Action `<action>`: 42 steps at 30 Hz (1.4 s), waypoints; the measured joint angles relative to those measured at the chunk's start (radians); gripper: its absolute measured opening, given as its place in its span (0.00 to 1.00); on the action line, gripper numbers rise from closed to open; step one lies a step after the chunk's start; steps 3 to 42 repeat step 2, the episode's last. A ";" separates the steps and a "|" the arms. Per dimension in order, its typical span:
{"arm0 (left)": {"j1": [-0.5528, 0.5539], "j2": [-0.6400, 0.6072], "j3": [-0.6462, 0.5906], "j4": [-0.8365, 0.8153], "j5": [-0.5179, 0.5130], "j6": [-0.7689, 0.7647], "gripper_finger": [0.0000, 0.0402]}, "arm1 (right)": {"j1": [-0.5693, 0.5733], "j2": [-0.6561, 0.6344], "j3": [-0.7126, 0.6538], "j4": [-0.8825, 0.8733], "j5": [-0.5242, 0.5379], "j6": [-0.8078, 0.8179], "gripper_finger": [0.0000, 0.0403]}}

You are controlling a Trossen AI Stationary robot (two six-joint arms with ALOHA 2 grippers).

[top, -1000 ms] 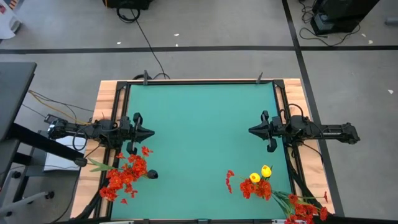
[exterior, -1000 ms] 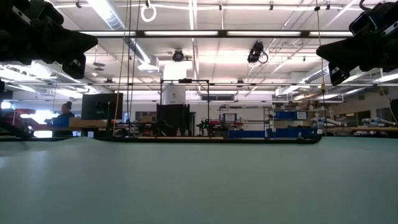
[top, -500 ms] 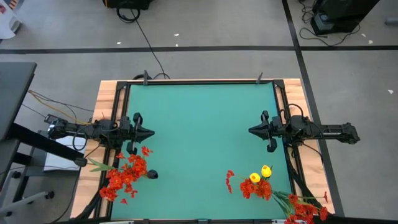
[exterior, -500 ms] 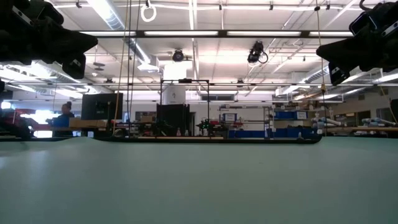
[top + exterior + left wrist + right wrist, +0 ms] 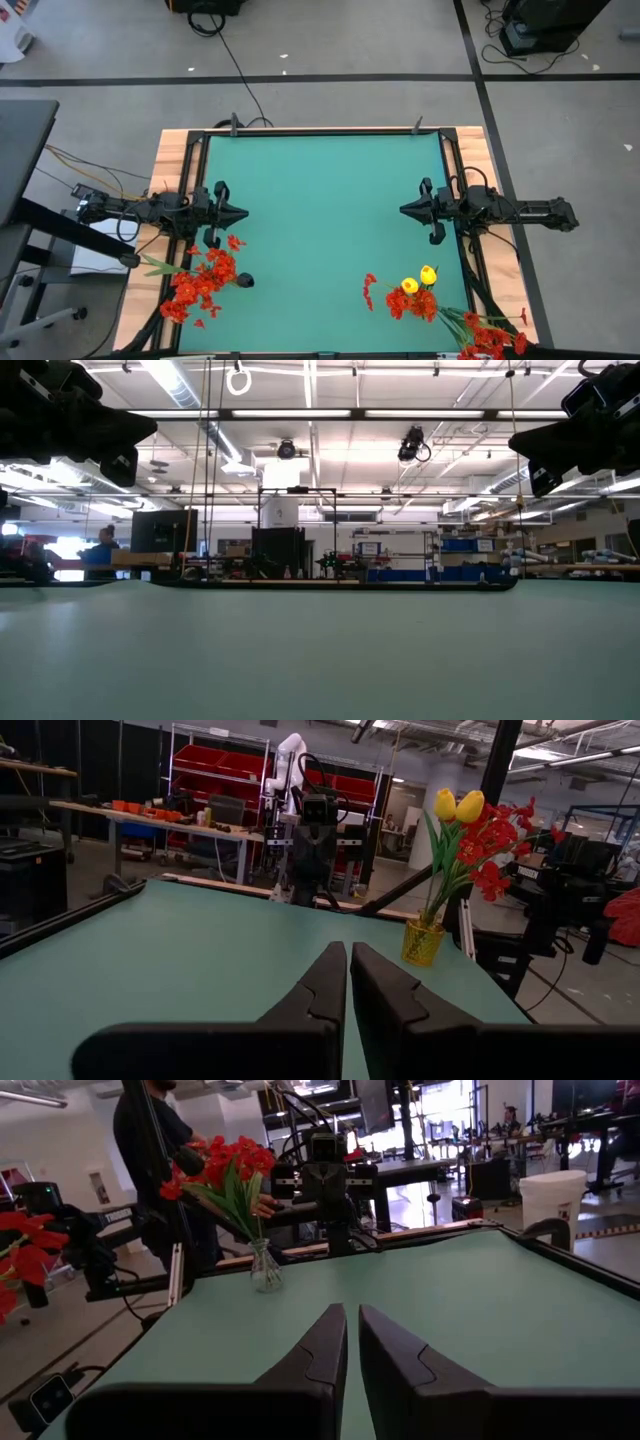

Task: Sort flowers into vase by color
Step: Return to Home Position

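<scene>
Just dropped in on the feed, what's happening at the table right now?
Nothing is being handled. The left gripper and the right gripper hover shut and empty over opposite sides of the green table, facing each other. A clear vase near the left arm holds red flowers. A yellow vase near the right arm holds yellow tulips mixed with red blooms. A person stands beyond the table.

- Seen from table height, a dark shape (image 5: pixel 30 558) in the room past the tabletop's (image 5: pixel 320 650) far left edge has shifted slightly since a second ago.
- The person (image 5: pixel 103 546) beside it has moved a little.
</scene>
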 joint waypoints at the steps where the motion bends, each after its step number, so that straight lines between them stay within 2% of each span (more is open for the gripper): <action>1: 0.000 0.000 0.000 0.000 0.000 0.000 0.07 | 0.000 0.000 0.000 0.000 0.000 0.000 0.10; 42: 0.000 0.000 0.000 0.000 0.000 0.000 0.07 | 0.000 0.000 0.000 0.000 0.000 0.000 0.10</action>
